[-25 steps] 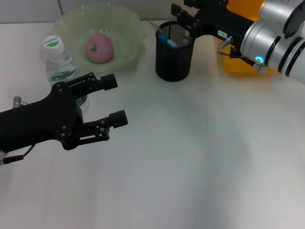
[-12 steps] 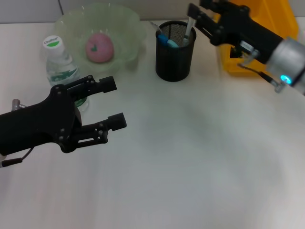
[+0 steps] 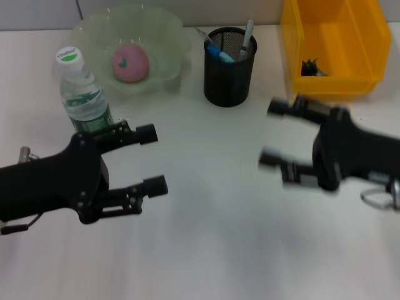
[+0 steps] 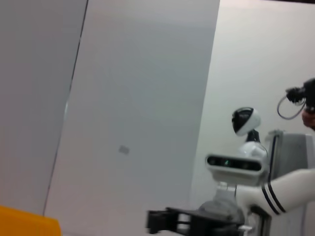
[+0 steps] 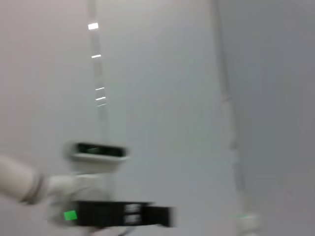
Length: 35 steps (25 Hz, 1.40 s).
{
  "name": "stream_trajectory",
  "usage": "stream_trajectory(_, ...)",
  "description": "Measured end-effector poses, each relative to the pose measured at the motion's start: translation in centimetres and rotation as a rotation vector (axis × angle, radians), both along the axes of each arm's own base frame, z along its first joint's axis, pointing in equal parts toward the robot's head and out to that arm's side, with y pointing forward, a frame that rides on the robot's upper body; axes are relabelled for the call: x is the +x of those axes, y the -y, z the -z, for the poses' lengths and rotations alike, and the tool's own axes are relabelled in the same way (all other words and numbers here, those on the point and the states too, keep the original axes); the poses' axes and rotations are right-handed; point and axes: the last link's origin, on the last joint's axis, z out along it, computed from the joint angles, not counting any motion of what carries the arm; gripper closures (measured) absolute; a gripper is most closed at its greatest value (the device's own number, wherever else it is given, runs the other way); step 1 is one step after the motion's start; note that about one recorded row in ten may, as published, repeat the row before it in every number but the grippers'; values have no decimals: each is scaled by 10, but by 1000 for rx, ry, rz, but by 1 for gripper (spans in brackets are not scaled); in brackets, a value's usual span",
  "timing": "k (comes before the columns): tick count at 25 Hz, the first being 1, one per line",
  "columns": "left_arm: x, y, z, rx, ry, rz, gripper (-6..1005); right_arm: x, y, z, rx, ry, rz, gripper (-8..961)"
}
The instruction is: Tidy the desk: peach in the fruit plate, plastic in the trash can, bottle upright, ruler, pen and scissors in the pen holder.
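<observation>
The pink peach (image 3: pixel 130 62) lies in the green fruit plate (image 3: pixel 94 28) at the back left. In front of the plate the bottle (image 3: pixel 83 94) stands upright. The black mesh pen holder (image 3: pixel 228 78) holds a grey pen (image 3: pixel 248 32) and a blue-handled piece (image 3: pixel 217 52); I cannot make out the ruler or the scissors. The yellow trash can (image 3: pixel 331 44) holds a dark crumpled scrap (image 3: pixel 310 67). My left gripper (image 3: pixel 152 159) is open beside the bottle and holds nothing. My right gripper (image 3: pixel 270 134) is open and empty in front of the trash can.
The left wrist view faces a wall, with the other arm's gripper (image 4: pixel 165 221) low in it and a yellow corner (image 4: pixel 24 221). The right wrist view shows only a blurred wall and a far-off arm. Bare table lies between the two grippers.
My right arm has drawn back from above the pen holder to the table in front of the trash can, leaving the grey pen standing in the holder. The left gripper slid slightly toward the front.
</observation>
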Motion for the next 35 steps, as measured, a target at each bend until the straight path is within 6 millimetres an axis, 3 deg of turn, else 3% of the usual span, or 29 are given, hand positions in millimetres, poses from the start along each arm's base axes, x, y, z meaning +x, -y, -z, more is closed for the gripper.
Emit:
stream_trajectory(5, -3, 4, 4, -27, -28, 7, 199, -10, 12, 11, -182, 54, -75, 166)
stream_trajectory(8, -7, 9, 7, -43, -39, -2, 199, -12, 12, 17, -198, 81, -81, 115)
stream_trajectory(20, -22, 27, 14, -51, -65, -18, 199, -16, 12, 20, -273, 129, -79, 115)
stream_trajectory(35, -23, 29, 15, -46, -61, -30, 199, -18, 14, 18, -218, 73, -101, 115)
